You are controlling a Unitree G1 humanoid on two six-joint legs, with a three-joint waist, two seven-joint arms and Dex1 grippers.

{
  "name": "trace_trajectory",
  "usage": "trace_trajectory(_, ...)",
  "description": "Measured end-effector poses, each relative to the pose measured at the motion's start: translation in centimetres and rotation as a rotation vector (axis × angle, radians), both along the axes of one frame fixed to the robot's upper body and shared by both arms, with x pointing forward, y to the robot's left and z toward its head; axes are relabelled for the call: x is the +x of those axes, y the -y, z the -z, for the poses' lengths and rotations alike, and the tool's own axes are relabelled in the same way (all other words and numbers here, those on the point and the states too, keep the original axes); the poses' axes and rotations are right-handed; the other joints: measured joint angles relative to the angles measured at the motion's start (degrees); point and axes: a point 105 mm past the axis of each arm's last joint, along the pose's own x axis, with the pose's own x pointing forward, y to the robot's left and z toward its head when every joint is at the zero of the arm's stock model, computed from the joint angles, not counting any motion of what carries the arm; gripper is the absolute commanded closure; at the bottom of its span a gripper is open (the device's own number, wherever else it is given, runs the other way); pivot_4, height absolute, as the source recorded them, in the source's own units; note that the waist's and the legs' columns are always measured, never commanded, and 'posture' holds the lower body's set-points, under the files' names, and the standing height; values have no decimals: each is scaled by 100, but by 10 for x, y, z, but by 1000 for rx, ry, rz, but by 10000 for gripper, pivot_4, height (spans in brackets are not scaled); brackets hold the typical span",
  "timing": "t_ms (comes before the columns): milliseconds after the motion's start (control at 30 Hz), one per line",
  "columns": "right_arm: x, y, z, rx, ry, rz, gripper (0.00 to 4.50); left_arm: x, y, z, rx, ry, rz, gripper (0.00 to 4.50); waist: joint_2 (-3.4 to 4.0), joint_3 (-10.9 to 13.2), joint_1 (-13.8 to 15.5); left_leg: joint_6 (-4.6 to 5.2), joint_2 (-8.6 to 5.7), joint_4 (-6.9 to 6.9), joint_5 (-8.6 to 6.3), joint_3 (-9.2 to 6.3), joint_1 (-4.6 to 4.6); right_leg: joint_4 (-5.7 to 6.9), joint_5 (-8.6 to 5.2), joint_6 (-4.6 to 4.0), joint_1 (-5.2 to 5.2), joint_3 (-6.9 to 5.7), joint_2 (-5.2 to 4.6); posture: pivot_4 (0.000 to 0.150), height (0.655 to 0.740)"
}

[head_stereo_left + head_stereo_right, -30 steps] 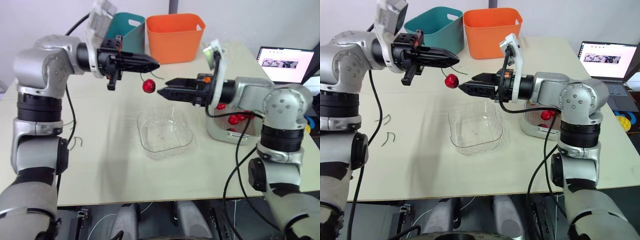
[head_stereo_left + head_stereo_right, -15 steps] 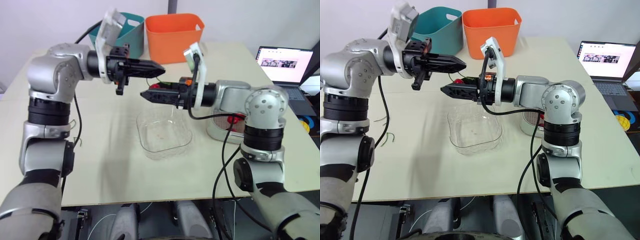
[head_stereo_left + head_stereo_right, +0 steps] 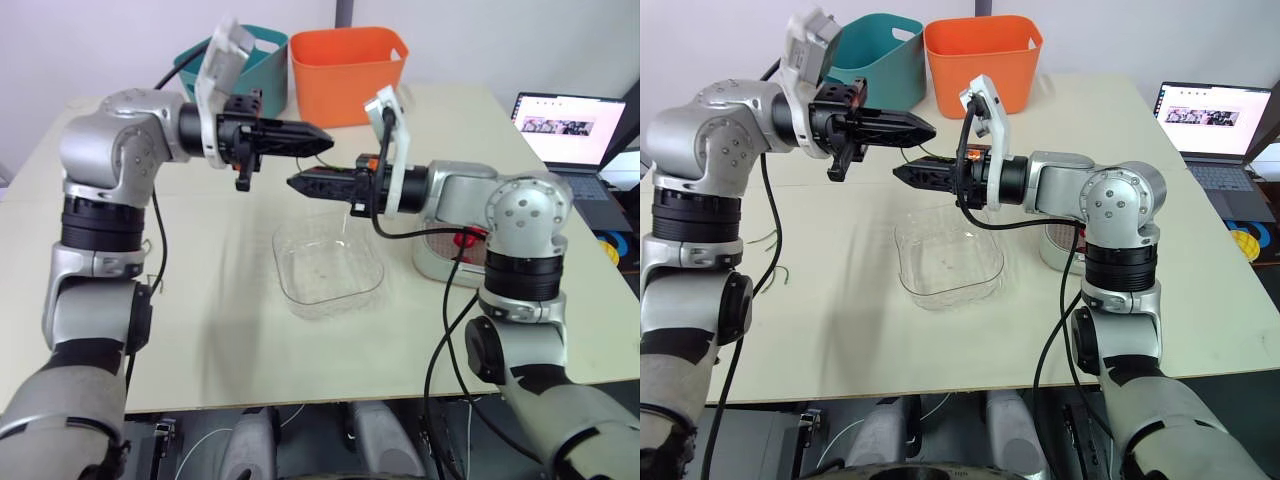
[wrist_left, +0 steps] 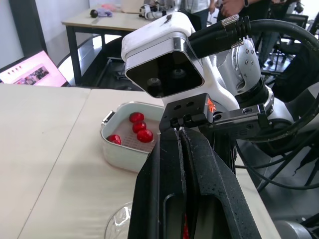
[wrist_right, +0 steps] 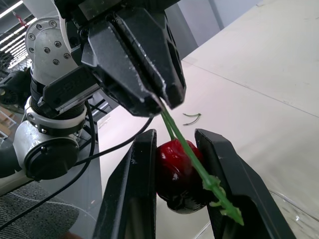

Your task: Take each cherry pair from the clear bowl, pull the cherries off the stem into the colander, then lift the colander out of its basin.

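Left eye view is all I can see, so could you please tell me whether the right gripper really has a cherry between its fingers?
Observer: Yes. In the right wrist view the right gripper has a red cherry pressed between its two fingers.
Operator: Thank you. Is the stem attached to it, and who holds that?
Observer: A green stem runs from the shut tips of the left gripper down across the cherry, and its lower end hangs free.
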Motion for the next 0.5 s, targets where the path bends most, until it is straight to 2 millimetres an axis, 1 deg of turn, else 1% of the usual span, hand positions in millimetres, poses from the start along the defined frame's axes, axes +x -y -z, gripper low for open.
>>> trace_trajectory(233,-7,3,4,-34,39,-1,35512,6,-3,-2,-9,-4,-21,45000,0,0,0,0,0,0,0,-1,-1,-1,0,0,0,-1,0,1500,7400)
trace_trajectory(367,-8,6,8,-29,21,4,35512,8,-4,-3,-12,-11,-25,45000,0,0,0,0,0,0,0,-1,0,-1,0,0,0,-1,0,1500,7400)
trace_trajectory(500,-9,10,31,-85,-56,7,35512,8,-6,-13,-40,15,-44,45000,0,0,-2,0,0,0,0,-1,-1,-2,0,0,0,-1,0,1500,7400)
